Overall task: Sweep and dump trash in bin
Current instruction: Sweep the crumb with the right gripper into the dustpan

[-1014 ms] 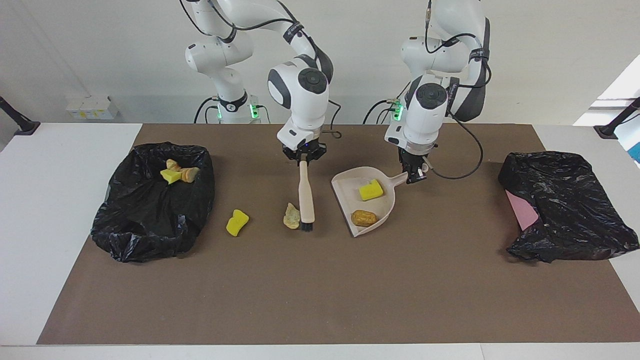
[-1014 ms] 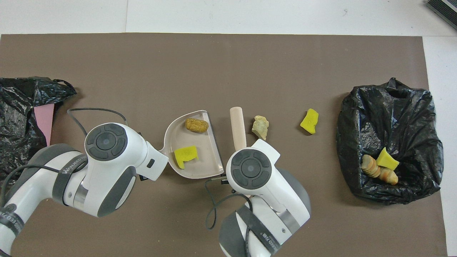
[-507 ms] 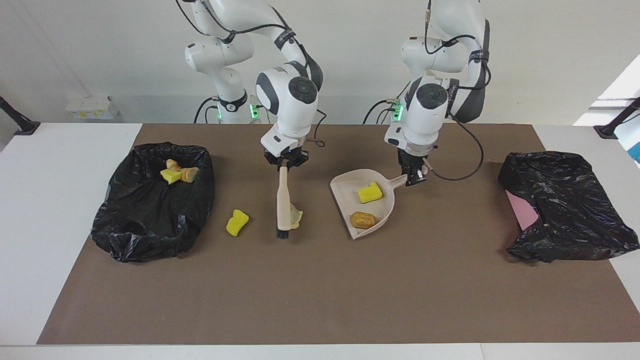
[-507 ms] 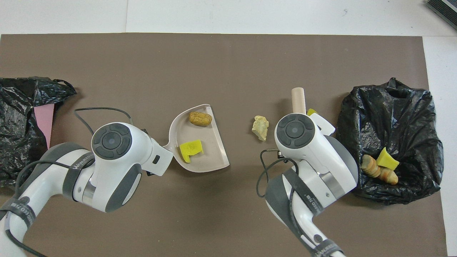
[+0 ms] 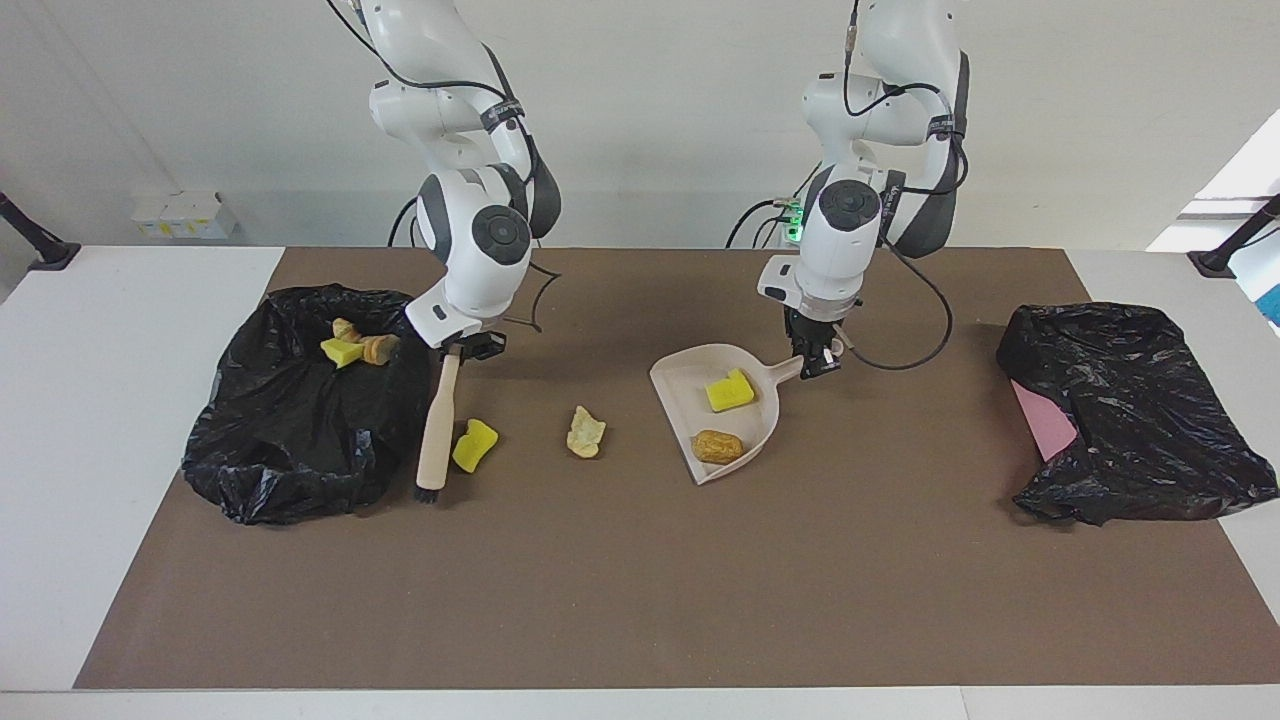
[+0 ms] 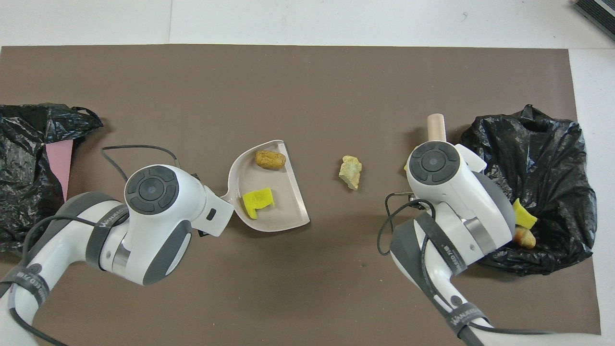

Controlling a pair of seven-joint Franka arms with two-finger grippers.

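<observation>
My left gripper [image 5: 818,362] is shut on the handle of the beige dustpan [image 5: 682,377] [image 6: 288,214]. In the pan lie a yellow sponge piece [image 5: 730,391] [image 6: 257,202] and a brown lump [image 5: 718,446] [image 6: 270,159]. My right gripper [image 5: 462,350] is shut on the brush [image 5: 437,425] [image 6: 435,127]. Its bristles are down at the mat, between the black bin bag [image 5: 290,430] [image 6: 543,154] and a loose yellow sponge [image 5: 474,444]. A pale lump [image 5: 586,432] [image 6: 350,171] lies on the mat between that sponge and the pan. More trash [image 5: 352,348] [image 6: 523,218] sits in the bin.
A second black bag [image 5: 1130,420] [image 6: 24,182] with a pink sheet showing lies at the left arm's end of the table. The brown mat [image 5: 640,580] covers the work area, with white table edge around it.
My right arm has carried the brush from beside the pale lump toward the bin, past the loose yellow sponge. The dustpan has turned and shifted slightly in my left gripper.
</observation>
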